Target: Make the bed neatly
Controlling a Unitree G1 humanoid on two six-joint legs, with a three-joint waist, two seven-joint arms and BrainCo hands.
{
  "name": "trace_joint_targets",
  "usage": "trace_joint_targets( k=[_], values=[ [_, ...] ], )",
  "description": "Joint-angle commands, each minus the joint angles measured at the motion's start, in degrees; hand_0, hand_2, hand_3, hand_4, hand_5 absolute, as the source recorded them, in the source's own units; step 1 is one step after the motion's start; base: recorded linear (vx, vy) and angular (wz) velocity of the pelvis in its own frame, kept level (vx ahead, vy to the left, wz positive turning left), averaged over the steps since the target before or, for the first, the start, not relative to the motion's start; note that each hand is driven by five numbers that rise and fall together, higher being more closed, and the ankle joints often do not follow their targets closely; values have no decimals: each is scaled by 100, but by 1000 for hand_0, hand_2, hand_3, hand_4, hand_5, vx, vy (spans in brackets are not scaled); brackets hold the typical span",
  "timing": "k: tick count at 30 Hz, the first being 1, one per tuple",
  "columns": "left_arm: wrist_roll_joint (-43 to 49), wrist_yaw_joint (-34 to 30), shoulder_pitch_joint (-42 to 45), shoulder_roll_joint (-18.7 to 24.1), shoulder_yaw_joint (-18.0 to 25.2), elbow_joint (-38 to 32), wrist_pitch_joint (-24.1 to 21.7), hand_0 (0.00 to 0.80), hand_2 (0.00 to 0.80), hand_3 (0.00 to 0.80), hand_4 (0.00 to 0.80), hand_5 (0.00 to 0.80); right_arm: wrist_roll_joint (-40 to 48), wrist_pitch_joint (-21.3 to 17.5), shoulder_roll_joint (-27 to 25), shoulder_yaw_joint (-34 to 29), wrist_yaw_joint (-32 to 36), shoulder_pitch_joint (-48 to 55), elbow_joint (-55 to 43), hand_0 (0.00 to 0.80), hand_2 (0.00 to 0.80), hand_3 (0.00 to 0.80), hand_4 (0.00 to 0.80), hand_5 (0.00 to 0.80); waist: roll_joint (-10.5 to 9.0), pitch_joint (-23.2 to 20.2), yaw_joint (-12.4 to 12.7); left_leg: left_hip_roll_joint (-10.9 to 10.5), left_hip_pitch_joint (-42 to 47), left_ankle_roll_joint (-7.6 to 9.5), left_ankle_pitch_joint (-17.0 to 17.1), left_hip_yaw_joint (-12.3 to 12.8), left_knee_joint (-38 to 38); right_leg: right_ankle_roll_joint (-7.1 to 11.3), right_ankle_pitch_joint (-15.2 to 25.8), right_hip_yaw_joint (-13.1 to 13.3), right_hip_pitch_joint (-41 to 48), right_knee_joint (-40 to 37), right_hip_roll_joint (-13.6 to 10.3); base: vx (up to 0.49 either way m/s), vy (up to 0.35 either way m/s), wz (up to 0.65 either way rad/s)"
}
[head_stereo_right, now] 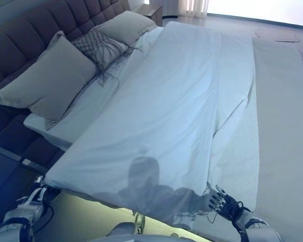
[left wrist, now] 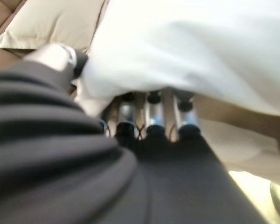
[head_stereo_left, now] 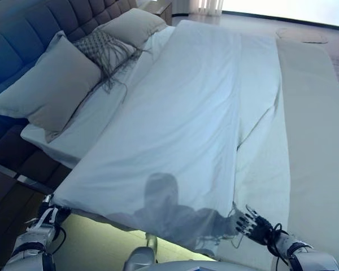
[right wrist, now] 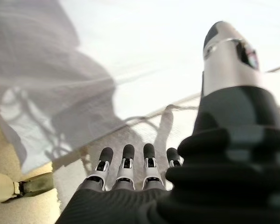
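A white duvet (head_stereo_left: 186,113) lies spread along the bed, its near edge hanging over the side in front of me. My left hand (head_stereo_left: 48,214) is at the duvet's near corner by the pillow end. In the left wrist view its thumb (left wrist: 60,56) presses on the cloth edge (left wrist: 186,46) and its fingers (left wrist: 151,112) reach under it, pinching the duvet. My right hand (head_stereo_left: 254,223) is open with spread fingers (right wrist: 126,163), next to the duvet's other near corner and over the white sheet (head_stereo_left: 265,169). It holds nothing.
Two beige pillows (head_stereo_left: 51,90) (head_stereo_left: 133,25) and a grey fringed cushion (head_stereo_left: 104,48) lean against the padded headboard (head_stereo_left: 22,28) on the left. A beige strip of bedding (head_stereo_left: 316,124) runs along the foot of the bed on the right.
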Motion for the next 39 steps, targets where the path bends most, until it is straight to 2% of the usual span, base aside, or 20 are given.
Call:
trace_joint_targets(
  k=[1, 2, 4, 6, 7, 10, 11, 12, 13, 15, 17, 19, 20, 21, 23, 25, 28, 31, 35, 39],
  values=[
    [-311, 219, 791, 921, 812, -50, -815, 800, 800, 800, 800, 800, 166, 35, -106, -311, 9, 312, 106, 0, 0, 0, 0, 0, 44, -144, 129, 712, 18, -89, -55, 630, 1032, 592, -103, -149, -114, 851, -441, -131, 311, -16],
    [-318, 221, 822, 892, 844, -39, -848, 800, 800, 800, 800, 800, 178, 40, -132, -362, -19, 348, 94, 0, 0, 0, 0, 0, 65, -136, 79, 894, 92, -151, 49, 552, 1119, 574, -165, -136, -154, 981, -517, -117, 310, -20],
    [-271, 76, 890, 833, 870, 5, -872, 800, 800, 800, 800, 800, 170, 73, -197, -420, -72, 356, 51, 0, 0, 0, 0, 0, 142, -137, -27, 1110, 301, -216, 135, 360, 1177, 563, -271, -45, -301, 1254, -663, -134, 433, -7],
    [-253, -18, 862, 759, 751, -2, -910, 800, 800, 800, 800, 800, 205, 72, -222, -427, -125, 345, 31, 0, 0, 0, 0, 0, 254, -165, -104, 1087, 510, -221, 69, 179, 1023, 595, -256, 80, -436, 1378, -763, -154, 503, -6],
    [-276, -77, 817, 746, 643, -2, -913, 800, 800, 800, 800, 800, 289, 57, -224, -404, -180, 324, 54, 0, 0, 0, 0, 0, 338, -167, -134, 943, 669, -199, -168, 61, 825, 683, -238, 192, -459, 1394, -837, -173, 508, -13],
    [-312, -77, 673, 851, 426, -72, -765, 800, 800, 800, 800, 800, 383, 47, -203, -419, -203, 316, 136, 0, 0, 0, 0, 0, 507, -199, -198, 580, 888, -66, -705, 105, 270, 971, 153, 291, -548, 1208, -1082, -175, 446, 14],
    [-313, -90, 637, 901, 378, -75, -714, 800, 800, 800, 800, 800, 365, 46, -191, -422, -164, 323, 146, 0, 0, 0, 0, 0, 529, -192, -188, 501, 937, -35, -757, 113, 152, 1033, 273, 320, -550, 1131, -1138, -192, 402, 30],
    [-306, -112, 563, 1037, 295, -87, -598, 800, 800, 800, 800, 800, 353, 40, -152, -398, -74, 338, 141, 0, 0, 0, 0, 0, 573, -183, -185, 343, 988, 11, -820, 90, -54, 1135, 562, 362, -591, 944, -1243, -148, 290, 30],
    [-297, -137, 530, 1096, 262, -90, -542, 800, 800, 800, 800, 800, 360, 35, -131, -388, -50, 345, 132, 0, 0, 0, 0, 0, 578, -182, -171, 289, 1006, 35, -817, 91, -125, 1172, 681, 376, -595, 840, -1274, -217, 366, 27],
    [-299, -123, 348, 1499, 126, 53, -260, 800, 800, 800, 800, 800, 448, -15, -69, -276, -30, 333, 85, 0, 0, 0, 0, 0, 635, -194, -165, 95, 1026, 105, -854, 185, -366, 1366, 1313, 274, -772, 357, -1492, -209, 299, 10],
    [-366, -148, 252, 1784, 126, 221, -149, 800, 800, 800, 800, 800, 503, 7, -9, -256, -89, 323, 73, 0, 0, 0, 0, 0, 634, -212, -156, -6, 966, 166, -900, 292, -366, 1445, 1666, 160, -957, 321, -1550, -225, 237, -6],
    [-292, -199, 293, 1956, 248, 276, -122, 800, 800, 800, 800, 800, 479, 67, 55, -235, -52, 355, 80, 0, 0, 0, 0, 0, 680, -218, -71, -23, 918, 269, -849, 443, -366, 1376, 1416, 38, -975, 1098, -1423, -267, 246, -6],
    [-281, -211, 335, 2006, 319, 255, -175, 800, 800, 800, 800, 800, 428, 103, 86, -183, 63, 387, 71, 0, 0, 0, 0, 0, 714, -233, -19, -28, 838, 341, -734, 494, -366, 1265, 1158, 24, -953, 1660, -1250, -239, 191, -2],
    [-291, -229, 373, 2001, 356, 241, -243, 800, 800, 800, 800, 800, 460, 117, 90, -139, 100, 383, 56, 0, 0, 0, 0, 0, 695, -250, 28, -43, 773, 373, -685, 510, -366, 1177, 935, 28, -897, 1797, -1135, -219, 136, -7],
    [-282, -265, 441, 1973, 446, 261, -402, 800, 800, 800, 800, 800, 537, 85, 112, -86, 88, 347, 54, 0, 0, 0, 0, 0, 557, -316, 192, -119, 615, 401, -661, 574, -307, 1088, 667, -95, -440, 1374, -988, -129, 24, -13],
    [-233, -178, 502, 1968, 602, 224, -473, 800, 800, 800, 800, 800, 585, 59, 111, -92, 1, 322, 100, 0, 0, 0, 0, 0, 419, -386, 314, -207, 556, 396, -661, 542, -294, 1130, 742, -110, -202, 839, -934, -69, 21, -23],
    [-121, -186, 670, 2268, 917, 278, -172, 800, 800, 800, 800, 800, 582, 116, 11, -157, -24, 280, 98, 0, 0, 0, 0, 0, 405, -393, 361, -197, 622, 388, -694, 518, -334, 1155, 797, -153, -240, 748, -937, -59, 67, -5],
    [-133, -224, 759, 2342, 1040, 364, 19, 800, 800, 800, 800, 800, 540, 144, 27, -172, -39, 315, 112, 0, 0, 0, 0, 0, 386, -401, 386, -213, 670, 404, -736, 456, -364, 1161, 751, -178, -207, 666, -900, -24, 27, 1],
    [-75, -222, 771, 2018, 922, 286, 42, 800, 800, 800, 800, 800, 590, 108, 78, -222, -49, 345, 158, 0, 0, 0, 0, 0, 311, -422, 410, -237, 666, 425, -744, 356, -366, 1178, 827, -191, -269, 669, -899, -20, -8, 13],
    [-12, -271, 857, 1457, 807, 326, -83, 800, 800, 800, 800, 800, 509, 51, 155, -279, -19, 330, 190, 0, 0, 0, 0, 0, 241, -408, 422, -237, 726, 453, -771, 313, -366, 1170, 796, -171, -292, 697, -877, 4, -2, 4]
  ],
)
